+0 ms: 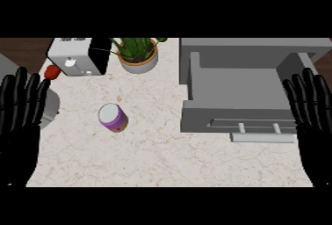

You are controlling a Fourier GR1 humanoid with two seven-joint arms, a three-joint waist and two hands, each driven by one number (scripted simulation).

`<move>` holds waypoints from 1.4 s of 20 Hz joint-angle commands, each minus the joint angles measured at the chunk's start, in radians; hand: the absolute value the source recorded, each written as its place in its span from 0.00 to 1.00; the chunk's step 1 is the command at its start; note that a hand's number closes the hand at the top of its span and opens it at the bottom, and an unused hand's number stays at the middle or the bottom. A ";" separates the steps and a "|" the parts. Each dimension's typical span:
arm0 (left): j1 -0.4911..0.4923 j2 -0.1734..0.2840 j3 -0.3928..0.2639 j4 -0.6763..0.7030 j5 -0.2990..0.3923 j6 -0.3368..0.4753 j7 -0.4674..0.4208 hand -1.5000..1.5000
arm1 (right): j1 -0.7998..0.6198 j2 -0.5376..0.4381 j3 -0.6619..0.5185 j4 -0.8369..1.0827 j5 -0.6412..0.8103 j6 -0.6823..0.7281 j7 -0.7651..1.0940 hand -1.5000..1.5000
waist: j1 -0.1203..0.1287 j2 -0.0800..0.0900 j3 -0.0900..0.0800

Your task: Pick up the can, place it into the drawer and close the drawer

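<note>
though resting, hands (19, 114) (both) open

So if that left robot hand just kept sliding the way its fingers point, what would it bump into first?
Probably the small red object just beyond the fingertips of the left robot hand, then the white appliance behind it. The hand's height above the counter is unclear, so it might pass over.
</note>
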 commanded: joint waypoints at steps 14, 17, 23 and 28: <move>-0.099 -0.089 -0.172 0.126 -0.174 0.094 0.369 0.00 | 0.067 -0.008 -0.090 0.000 -0.033 -0.034 0.242 0.00 | -0.018 0.003 -0.007; -0.135 -0.044 -0.091 0.081 -0.101 0.042 0.447 0.00 | 0.149 0.003 -0.109 0.023 -0.050 -0.005 0.154 0.00 | -0.018 0.003 -0.007; -0.026 -0.110 -0.189 0.056 -0.167 0.119 0.392 0.00 | 0.244 -0.008 -0.141 -0.041 -0.087 0.052 0.115 0.00 | -0.019 0.003 -0.007; -0.068 -0.111 -0.120 0.165 -0.153 0.108 0.349 0.00 | 0.214 0.011 -0.155 0.018 -0.071 0.054 0.087 0.00 | -0.018 0.004 -0.007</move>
